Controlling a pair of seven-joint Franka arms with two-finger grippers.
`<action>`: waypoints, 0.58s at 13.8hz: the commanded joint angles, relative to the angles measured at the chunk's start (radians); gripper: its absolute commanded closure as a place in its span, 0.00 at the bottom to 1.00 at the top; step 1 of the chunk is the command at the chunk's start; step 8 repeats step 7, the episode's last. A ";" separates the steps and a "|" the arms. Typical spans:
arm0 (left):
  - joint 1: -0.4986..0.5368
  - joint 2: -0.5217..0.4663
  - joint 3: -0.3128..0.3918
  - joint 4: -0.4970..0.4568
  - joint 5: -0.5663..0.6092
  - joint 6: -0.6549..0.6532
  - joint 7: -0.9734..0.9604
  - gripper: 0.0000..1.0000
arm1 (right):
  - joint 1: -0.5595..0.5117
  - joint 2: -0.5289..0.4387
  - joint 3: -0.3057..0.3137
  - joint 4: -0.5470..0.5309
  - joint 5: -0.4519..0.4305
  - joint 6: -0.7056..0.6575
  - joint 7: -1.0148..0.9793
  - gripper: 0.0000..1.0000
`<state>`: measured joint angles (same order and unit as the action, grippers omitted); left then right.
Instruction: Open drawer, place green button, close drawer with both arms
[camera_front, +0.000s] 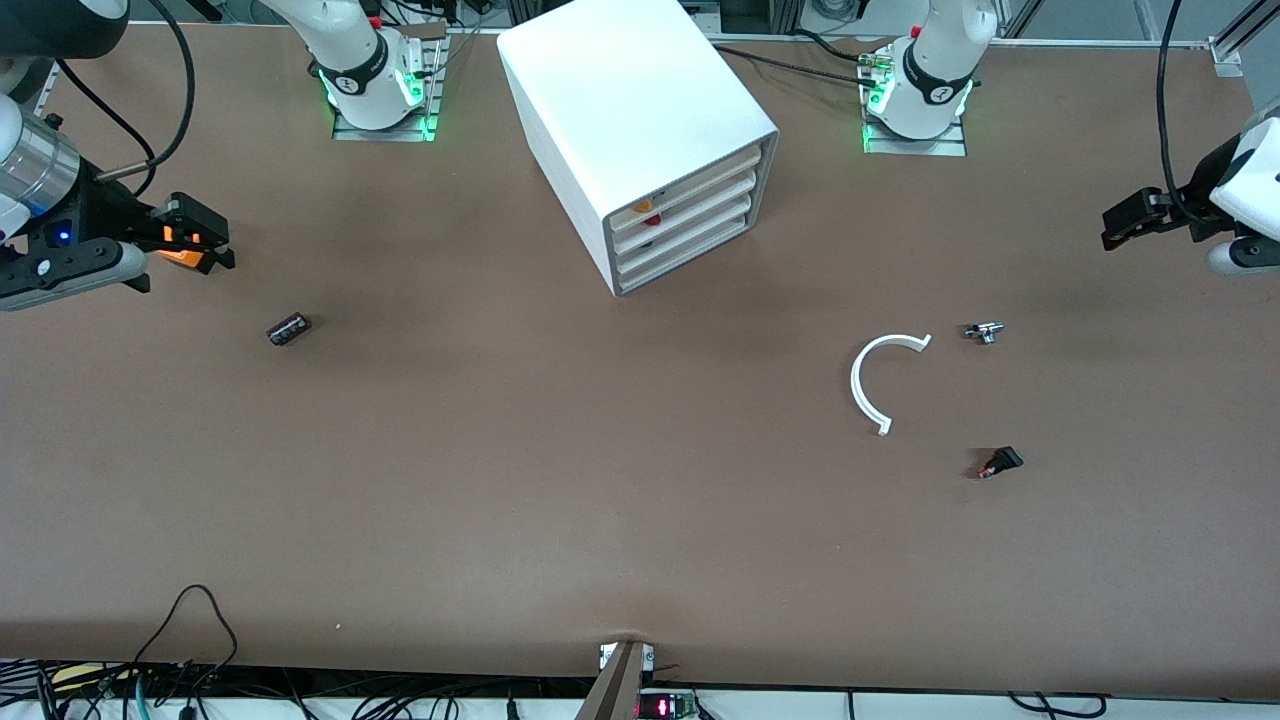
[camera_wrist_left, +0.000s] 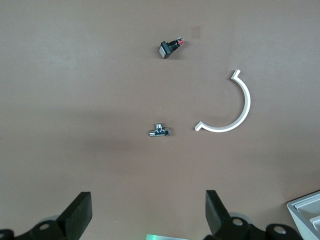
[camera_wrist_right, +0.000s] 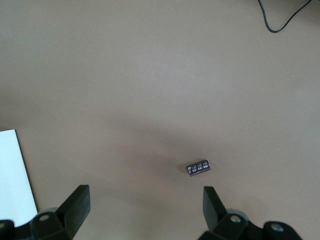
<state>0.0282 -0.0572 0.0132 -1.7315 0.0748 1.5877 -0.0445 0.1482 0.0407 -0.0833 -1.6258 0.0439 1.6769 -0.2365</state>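
The white cabinet (camera_front: 630, 120) stands at the table's middle, near the robots' bases. Its drawer (camera_front: 690, 256), the lowest one, is pushed in, like those above it. The button lies on the table. My right gripper (camera_front: 195, 238) hangs open over the table at the right arm's end, with nothing between its fingers (camera_wrist_right: 145, 196). An orange thing (camera_front: 180, 246) shows at its fingertips in the front view; I cannot tell whether it lies on the table. My left gripper (camera_front: 1128, 222) hangs open and empty (camera_wrist_left: 147, 200) over the left arm's end.
A dark stubby cylinder (camera_front: 289, 328) (camera_wrist_right: 198, 167) lies near the right gripper. Toward the left arm's end lie a white half ring (camera_front: 875, 380) (camera_wrist_left: 227, 107), a small metal fitting (camera_front: 985, 331) (camera_wrist_left: 159, 131) and the black button with a red end (camera_front: 1000, 462) (camera_wrist_left: 169, 48).
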 joint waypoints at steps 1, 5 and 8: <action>0.006 -0.013 0.002 -0.010 -0.026 0.029 0.032 0.00 | 0.004 0.002 -0.001 0.010 0.004 -0.002 0.013 0.00; 0.030 -0.012 0.002 -0.003 -0.102 0.055 0.043 0.00 | 0.004 0.002 -0.001 0.010 0.004 -0.003 0.013 0.00; 0.030 -0.010 0.002 0.016 -0.093 0.055 0.041 0.00 | 0.005 0.001 -0.001 0.010 0.004 -0.003 0.014 0.00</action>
